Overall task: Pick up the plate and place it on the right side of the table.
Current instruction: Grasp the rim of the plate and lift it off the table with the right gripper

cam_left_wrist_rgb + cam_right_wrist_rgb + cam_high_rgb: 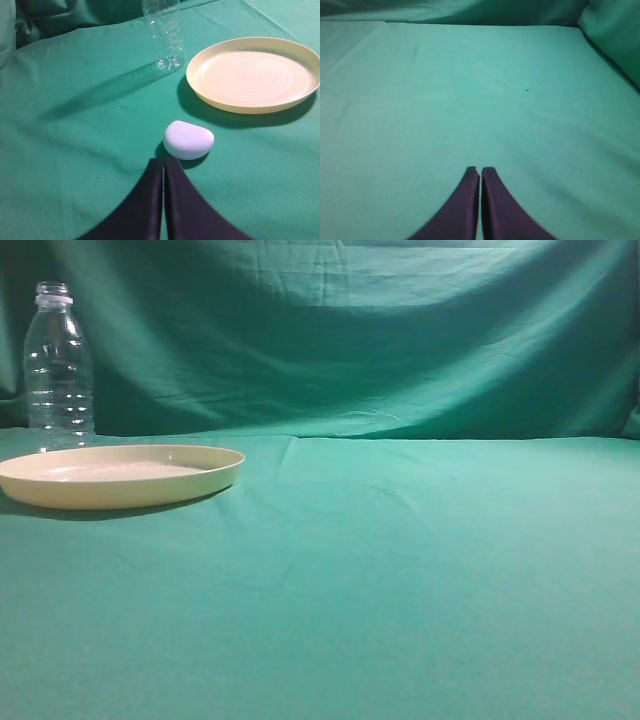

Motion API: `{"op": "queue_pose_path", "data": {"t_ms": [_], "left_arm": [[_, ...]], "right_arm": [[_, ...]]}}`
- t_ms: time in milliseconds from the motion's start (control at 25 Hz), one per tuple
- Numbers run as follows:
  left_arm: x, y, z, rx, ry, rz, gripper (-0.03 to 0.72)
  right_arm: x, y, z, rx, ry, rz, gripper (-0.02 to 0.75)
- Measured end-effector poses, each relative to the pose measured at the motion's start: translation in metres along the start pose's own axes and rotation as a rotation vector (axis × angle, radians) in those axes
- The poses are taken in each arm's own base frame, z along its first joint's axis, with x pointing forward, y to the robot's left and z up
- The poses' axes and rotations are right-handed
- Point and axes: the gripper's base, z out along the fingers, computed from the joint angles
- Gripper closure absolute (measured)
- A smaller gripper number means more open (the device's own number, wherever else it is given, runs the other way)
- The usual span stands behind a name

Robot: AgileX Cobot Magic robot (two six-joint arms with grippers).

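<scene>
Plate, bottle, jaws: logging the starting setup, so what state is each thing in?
plate: flat on the table, empty, ungripped.
bottle: upright, no cap, beside the plate.
white object: resting on the cloth.
left gripper: jaws shut, empty.
right gripper: jaws shut, empty.

Exterior looks level along table (pixel 400 570); wrists angle down; plate (pixel 120 475) shared.

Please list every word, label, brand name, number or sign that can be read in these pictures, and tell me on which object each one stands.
There is no readable text in any view.
The plate is plain, with only moulded rings.
The clear bottle carries no label.
The small white object shows no marking.
The table cloth is unprinted.
</scene>
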Motion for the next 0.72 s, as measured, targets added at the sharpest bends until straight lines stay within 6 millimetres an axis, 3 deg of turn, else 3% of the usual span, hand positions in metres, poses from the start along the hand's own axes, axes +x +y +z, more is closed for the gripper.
{"op": "queue_pose_path", "data": {"t_ms": [720], "left_arm": [[0.0, 0.0, 0.0, 0.0, 0.0, 0.0, 0.688]], "right_arm": [[-0.0002, 0.0, 0.0, 0.0, -0.003, 0.0, 0.738]]}}
